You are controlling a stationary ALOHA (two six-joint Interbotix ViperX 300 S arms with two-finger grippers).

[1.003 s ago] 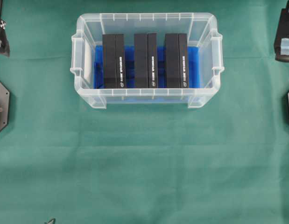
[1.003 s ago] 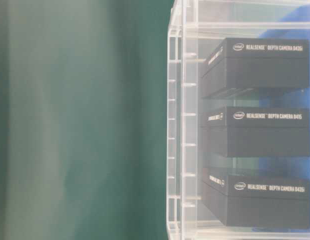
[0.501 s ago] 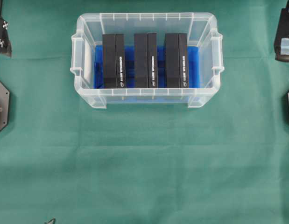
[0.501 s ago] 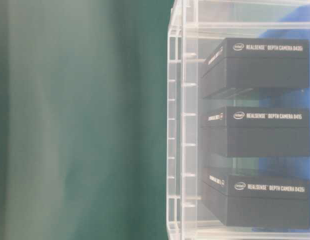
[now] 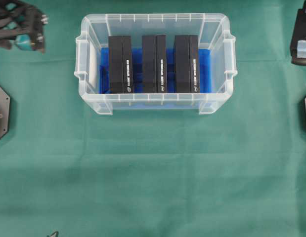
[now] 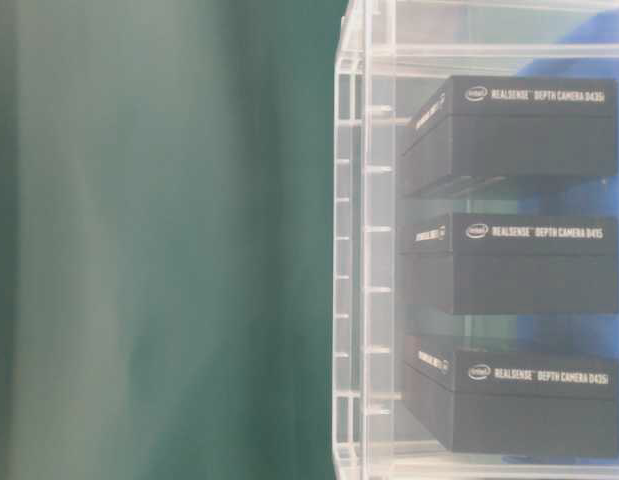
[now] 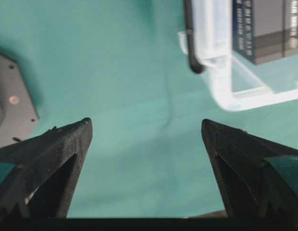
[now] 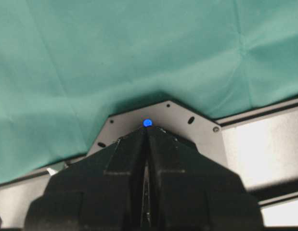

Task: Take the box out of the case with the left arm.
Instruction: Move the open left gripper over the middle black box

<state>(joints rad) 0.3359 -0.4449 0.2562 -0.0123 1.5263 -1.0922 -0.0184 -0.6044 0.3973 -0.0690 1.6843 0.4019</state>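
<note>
My left gripper (image 7: 145, 126) gapes wide and empty over smooth green cloth (image 7: 120, 86), the ribbed clear case (image 7: 221, 72) of matte black boxes (image 7: 264, 29) ahead to its right.

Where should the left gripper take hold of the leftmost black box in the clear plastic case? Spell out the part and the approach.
Likely best from straight above: the leftmost black rectangular box stands on edge in the clear plastic case, its narrow top edge exposed. Close the left gripper, now open beside the case, across the box's two broad faces, one finger in the gap beside the middle box.
</note>
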